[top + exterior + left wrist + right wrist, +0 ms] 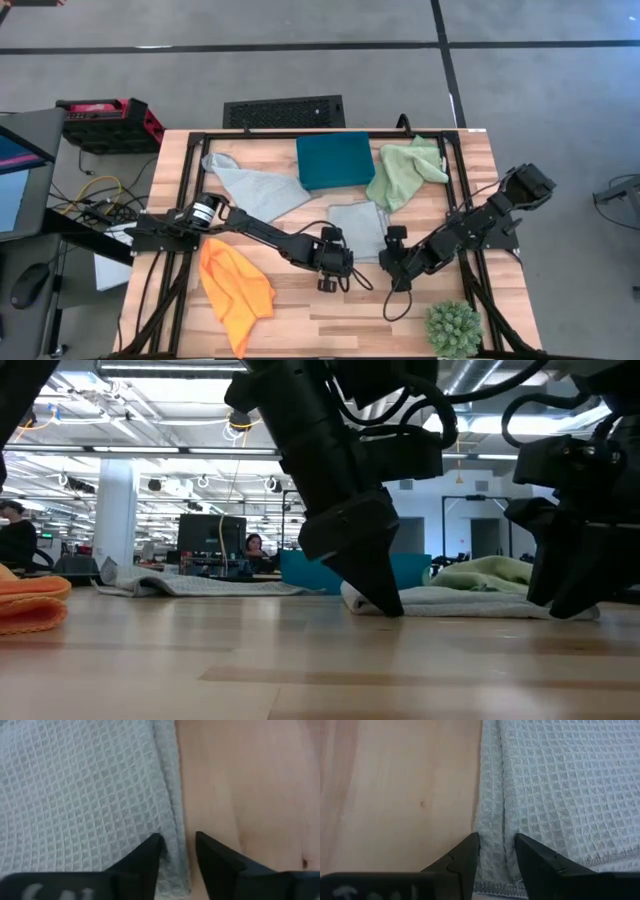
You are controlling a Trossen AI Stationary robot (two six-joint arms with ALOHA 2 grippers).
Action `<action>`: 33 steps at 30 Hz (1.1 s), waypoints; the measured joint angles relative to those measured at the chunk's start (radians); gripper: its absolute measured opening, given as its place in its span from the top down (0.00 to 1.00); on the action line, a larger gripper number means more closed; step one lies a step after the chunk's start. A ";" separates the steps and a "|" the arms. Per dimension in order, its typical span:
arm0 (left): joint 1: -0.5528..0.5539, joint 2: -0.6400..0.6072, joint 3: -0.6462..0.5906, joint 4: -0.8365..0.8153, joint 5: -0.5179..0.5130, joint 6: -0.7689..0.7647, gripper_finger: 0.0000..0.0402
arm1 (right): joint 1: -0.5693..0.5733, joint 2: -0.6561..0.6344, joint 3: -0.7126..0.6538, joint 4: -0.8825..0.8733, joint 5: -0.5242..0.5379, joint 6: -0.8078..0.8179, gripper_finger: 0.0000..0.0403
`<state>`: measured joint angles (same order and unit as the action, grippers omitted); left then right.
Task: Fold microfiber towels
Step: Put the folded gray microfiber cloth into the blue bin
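A pale blue-grey towel (pixel 356 224) lies flat at the table's middle. My left gripper (pixel 178 842) is down at its near left corner, open, its fingers astride the hemmed edge. My right gripper (pixel 496 840) is down at the near right corner, open, with the edge between its fingers. A second blue-grey towel (pixel 250 186) lies spread at the far left, a light green towel (pixel 405 170) lies crumpled at the far right, and an orange towel (pixel 236 292) lies bunched at the near left. My left gripper comes slanting down from the table's left. One fingertip (pixel 150 852) stands on the cloth and the other on the wood beside the hemmed edge (pixel 175 835), which lies flat in the gap. My right gripper comes slanting down from the right. One fingertip is over the wood and the other over the towel, and its hemmed edge (pixel 492 827) fills the gap between them, flat on the table. Whether they pinch it I cannot tell.
A dark teal box (pixel 335 160) stands just beyond the middle towel, between the far towels. A spiky green plant ball (pixel 453 328) sits at the near right corner. Bare wood (pixel 330 320) lies along the near edge between the orange towel and the plant.
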<state>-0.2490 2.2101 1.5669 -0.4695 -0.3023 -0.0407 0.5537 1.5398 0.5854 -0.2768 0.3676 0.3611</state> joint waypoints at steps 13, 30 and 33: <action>0.007 0.000 -0.002 -0.027 -0.034 -0.032 0.99 | -0.002 0.002 -0.002 -0.002 0.004 0.050 0.97; 0.026 -0.096 -0.006 -0.171 -0.092 -0.210 1.00 | -0.078 -0.033 0.188 -0.228 0.088 -0.062 0.99; 0.033 -0.136 -0.006 -0.222 -0.165 -0.238 1.00 | -0.117 -0.033 0.218 -0.276 0.131 -0.103 1.00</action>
<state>-0.2161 2.0742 1.5610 -0.6916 -0.4675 -0.2782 0.4366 1.5066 0.8031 -0.5525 0.4986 0.2583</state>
